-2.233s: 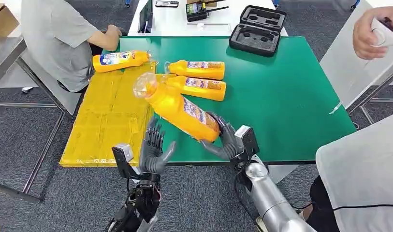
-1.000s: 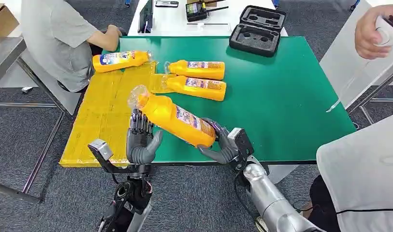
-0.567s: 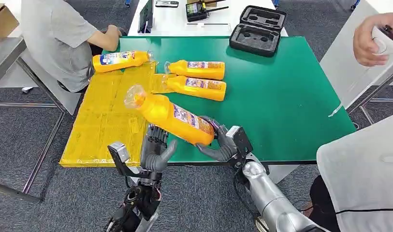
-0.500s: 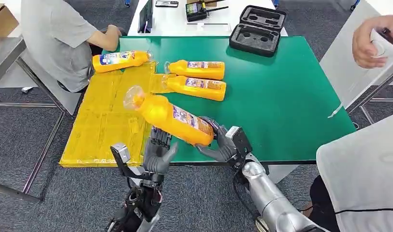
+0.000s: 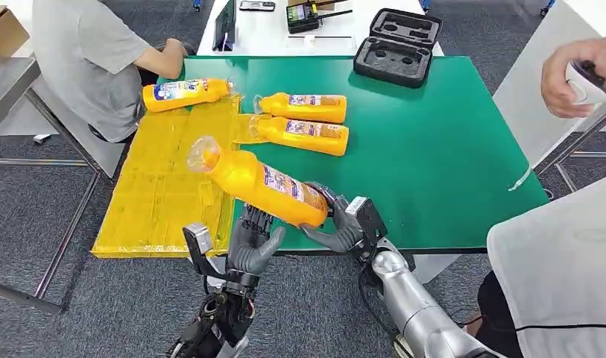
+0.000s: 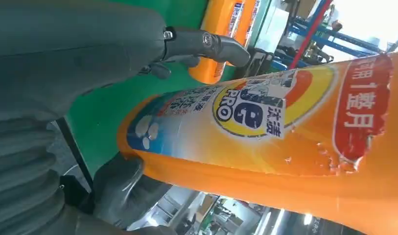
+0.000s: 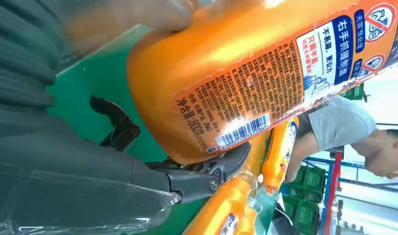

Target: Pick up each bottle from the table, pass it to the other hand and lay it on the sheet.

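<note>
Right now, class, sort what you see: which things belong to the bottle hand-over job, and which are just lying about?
Belong to the job:
held bottle, gripped by the right hand
left hand, open beneath it
yellow sheet
three bottles lying near the sheet's far end
green table

Just lying about:
open black case
white table behind

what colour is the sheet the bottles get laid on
Yellow. The sheet lies over the green table's left side, clearest in the head view.

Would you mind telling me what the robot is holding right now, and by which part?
The right robot hand grips an orange plastic bottle by its base end, clear cap pointing away. The left robot hand reaches up under the bottle's middle; it is open, not gripping.
</note>
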### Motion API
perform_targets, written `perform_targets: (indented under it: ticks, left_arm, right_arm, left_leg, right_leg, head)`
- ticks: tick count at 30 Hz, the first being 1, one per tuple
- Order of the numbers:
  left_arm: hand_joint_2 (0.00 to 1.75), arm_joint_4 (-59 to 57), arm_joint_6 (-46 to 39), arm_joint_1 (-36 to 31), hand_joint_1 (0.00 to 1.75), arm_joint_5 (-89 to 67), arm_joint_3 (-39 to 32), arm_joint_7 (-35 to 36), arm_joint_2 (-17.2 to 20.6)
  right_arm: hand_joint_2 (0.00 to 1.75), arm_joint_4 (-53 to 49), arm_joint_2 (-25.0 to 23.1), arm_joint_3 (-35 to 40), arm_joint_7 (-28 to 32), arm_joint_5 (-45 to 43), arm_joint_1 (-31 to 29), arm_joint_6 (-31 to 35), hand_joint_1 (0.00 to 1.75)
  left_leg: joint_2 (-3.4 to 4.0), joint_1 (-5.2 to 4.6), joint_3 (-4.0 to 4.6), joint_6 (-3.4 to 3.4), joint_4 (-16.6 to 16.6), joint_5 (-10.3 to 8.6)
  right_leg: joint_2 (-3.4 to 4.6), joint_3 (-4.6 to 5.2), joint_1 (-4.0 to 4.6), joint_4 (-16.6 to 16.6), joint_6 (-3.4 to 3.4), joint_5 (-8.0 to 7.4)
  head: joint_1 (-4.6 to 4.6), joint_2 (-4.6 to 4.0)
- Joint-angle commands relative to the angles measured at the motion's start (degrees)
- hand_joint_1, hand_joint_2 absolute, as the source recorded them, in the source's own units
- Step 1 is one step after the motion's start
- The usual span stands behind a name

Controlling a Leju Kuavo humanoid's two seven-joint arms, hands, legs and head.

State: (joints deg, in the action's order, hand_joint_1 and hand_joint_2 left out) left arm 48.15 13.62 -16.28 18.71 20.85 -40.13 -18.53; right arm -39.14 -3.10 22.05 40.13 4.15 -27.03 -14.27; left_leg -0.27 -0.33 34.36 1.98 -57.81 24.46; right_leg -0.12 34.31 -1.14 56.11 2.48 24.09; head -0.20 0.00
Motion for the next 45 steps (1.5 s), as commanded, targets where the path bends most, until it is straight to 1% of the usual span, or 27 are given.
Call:
perform_targets:
  ticks: [1, 6, 9, 12, 13, 14, 15, 16, 22, 27, 33, 37, 40, 41, 43, 44, 45]
  left_arm:
    - [1.75, -1.31, -2.00, -1.35, 0.00, -0.98, -0.53, 0.13, -1.34]
    - [1.75, 2.04, -2.58, -0.71, 0.00, -1.78, -1.67, 0.13, -1.47]
    - [1.75, 5.86, -5.97, 0.28, 0.00, -3.13, -2.22, 0.13, -1.47]
    - [1.75, 5.86, -5.97, 0.28, 0.00, -3.13, -2.22, 0.13, -1.47]
    - [1.75, 5.86, -5.97, 0.28, 0.00, -3.13, -2.22, 0.13, -1.47]
    - [1.75, 5.86, -5.97, 0.28, 0.00, -3.13, -2.22, 0.13, -1.47]
    - [1.75, 5.86, -5.97, 0.28, 0.00, -3.13, -2.22, 0.13, -1.47]
    - [1.75, 5.86, -5.97, 0.28, 0.00, -3.13, -2.22, 0.13, -1.47]
    - [1.75, 5.86, -5.97, 0.28, 0.00, -3.13, -2.22, 0.13, -1.47]
    - [1.75, 5.86, -5.97, 0.28, 0.00, -3.13, -2.22, 0.13, -1.47]
    - [1.75, 11.11, -11.66, 1.46, 0.00, -6.86, -5.14, 0.13, -1.47]
    - [1.75, 13.07, -10.95, 2.94, 0.00, -7.21, -6.42, 0.13, -1.47]
    - [1.75, 14.12, -10.33, 4.04, 0.00, -7.81, -6.94, 0.13, -1.47]
    - [1.75, 13.44, -9.63, 4.15, 0.00, -8.03, -6.79, 0.13, -1.47]
    - [1.75, 13.02, -9.16, 4.26, 0.00, -8.09, -6.47, 0.13, -1.47]
    - [1.75, 12.41, -7.09, 3.84, 1.34, -8.68, -5.91, 0.13, -1.47]
    - [1.75, 12.21, -7.07, 3.93, 1.59, -8.63, -5.85, 0.13, -1.46]
  right_arm:
    - [1.75, 4.24, -0.49, 1.61, -0.13, -0.38, -1.53, -0.32, 1.75]
    - [1.75, 7.00, -1.29, 2.04, -0.13, 0.18, -2.26, -0.39, 1.75]
    - [1.75, 7.94, -1.59, 2.16, -0.13, 0.27, -2.83, -0.69, 1.75]
    - [1.75, 7.94, -1.59, 2.16, -0.13, 0.27, -2.83, -0.69, 1.75]
    - [1.75, 7.94, -1.59, 2.16, -0.13, 0.27, -2.83, -0.69, 1.75]
    - [1.75, 7.94, -1.59, 2.16, -0.13, 0.27, -2.83, -0.69, 1.75]
    - [1.75, 7.94, -1.59, 2.16, -0.13, 0.27, -2.83, -0.69, 1.75]
    - [1.75, 7.94, -1.59, 2.16, -0.13, 0.27, -2.83, -0.69, 1.75]
    - [1.75, 7.94, -1.59, 2.16, -0.13, 0.27, -2.83, -0.69, 1.75]
    - [1.75, 7.94, -1.59, 2.16, -0.13, 0.27, -2.83, -0.69, 1.75]
    - [1.75, 9.31, -2.00, 2.39, -0.13, 0.92, -3.14, 0.42, 1.75]
    - [1.75, 9.00, -2.12, 2.62, -0.13, 1.00, -2.32, 0.36, 1.75]
    - [1.75, 8.54, -2.00, 2.72, -0.13, 1.14, -1.55, 0.82, 1.75]
    - [1.75, 8.34, -2.02, 2.73, -0.13, 1.11, -1.57, 0.93, 1.75]
    - [1.75, 8.68, -2.15, 2.61, -0.13, 1.07, -2.12, 1.09, 1.75]
    - [1.75, 8.63, -2.46, 3.72, -0.13, 1.99, -2.61, 0.92, 1.75]
    - [1.75, 8.75, -2.58, 3.75, -0.13, 2.02, -2.69, 0.97, 1.75]
  left_leg:
    - [0.01, 0.08, -0.21, -0.12, -0.04, 0.11]
    - [0.05, 0.10, -0.20, -0.13, -0.06, 0.13]
    - [0.10, 0.11, -0.18, -0.13, -0.09, 0.15]
    - [0.03, 0.05, -0.09, -0.08, -0.04, 0.07]
    - [0.09, 0.09, -0.21, -0.13, -0.06, 0.14]
    - [0.06, 0.04, -0.10, -0.08, -0.02, 0.07]
    - [0.12, 0.09, -0.25, -0.13, -0.04, 0.16]
    - [0.07, 0.05, -0.10, -0.08, -0.02, 0.07]
    - [0.03, 0.02, -0.06, -0.06, 0.00, 0.04]
    - [0.05, 0.07, -0.18, -0.11, -0.04, 0.11]
    - [0.08, 0.03, -0.07, -0.07, -0.03, 0.07]
    - [0.13, 0.09, -0.26, -0.14, -0.04, 0.16]
    - [0.09, 0.06, -0.14, -0.08, 0.02, 0.08]
    - [0.12, 0.09, -0.29, -0.13, 0.01, 0.15]
    - [0.09, 0.06, -0.21, -0.10, 0.01, 0.11]
    - [0.12, 0.07, -0.28, -0.12, 0.02, 0.13]
    - [0.08, 0.04, -0.13, -0.07, 0.02, 0.07]
  right_leg:
    - [0.00, -0.23, 0.08, -0.01, -0.12, 0.09]
    - [0.03, -0.23, 0.11, 0.00, -0.13, 0.09]
    - [0.08, -0.20, 0.12, 0.02, -0.13, 0.09]
    - [0.01, -0.11, 0.05, 0.02, -0.09, 0.06]
    - [0.07, -0.22, 0.10, 0.01, -0.13, 0.10]
    - [0.05, -0.11, 0.04, 0.00, -0.08, 0.04]
    - [0.11, -0.25, 0.10, 0.00, -0.13, 0.10]
    - [0.06, -0.11, 0.05, 0.00, -0.08, 0.04]
    - [0.02, -0.07, 0.02, 0.00, -0.06, 0.03]
    - [0.03, -0.20, 0.08, 0.01, -0.12, 0.09]
    - [0.07, -0.07, 0.04, 0.02, -0.07, 0.04]
    - [0.11, -0.26, 0.10, 0.00, -0.14, 0.10]
    - [0.08, -0.15, 0.06, -0.04, -0.09, 0.04]
    - [0.11, -0.29, 0.09, -0.04, -0.14, 0.10]
    - [0.08, -0.22, 0.06, -0.04, -0.10, 0.07]
    - [0.10, -0.28, 0.08, -0.05, -0.12, 0.08]
    - [0.07, -0.13, 0.04, -0.04, -0.07, 0.04]
  head:
    - [0.00, 0.00]
    - [-0.02, 0.00]
    - [0.00, 0.00]
    - [0.00, 0.00]
    - [0.00, 0.00]
    - [0.00, 0.00]
    - [0.00, 0.00]
    - [0.00, 0.00]
    - [0.00, 0.00]
    - [0.00, 0.00]
    - [0.00, 0.00]
    - [0.00, 0.00]
    - [-0.02, 0.00]
    - [0.00, 0.00]
    - [0.00, 0.00]
    - [-0.02, 0.00]
    - [-0.02, 0.00]
